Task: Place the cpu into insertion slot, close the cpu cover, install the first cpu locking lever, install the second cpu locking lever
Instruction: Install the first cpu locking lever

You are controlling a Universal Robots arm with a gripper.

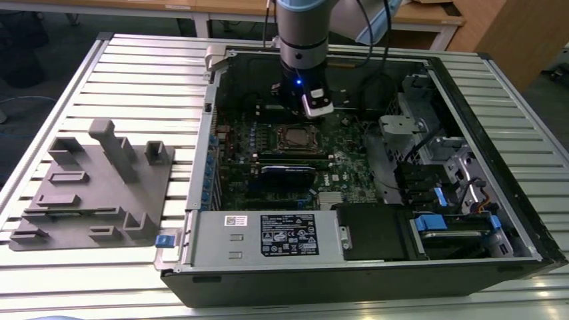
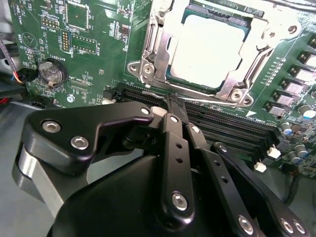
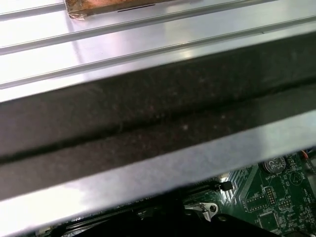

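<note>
Where the black gripper (image 2: 172,101) tapers to its tip, the jaws stand closed together, close over the long black slots (image 2: 232,131) on the green board (image 2: 98,29). Just beyond them, the silvery frame (image 2: 154,52) lies flat around the chip (image 2: 207,47), which sits seated in its window.

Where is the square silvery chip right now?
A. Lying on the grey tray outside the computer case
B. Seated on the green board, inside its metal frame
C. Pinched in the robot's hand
B: in the second wrist view the chip lies flat on the green board, with the metal frame around it.
</note>
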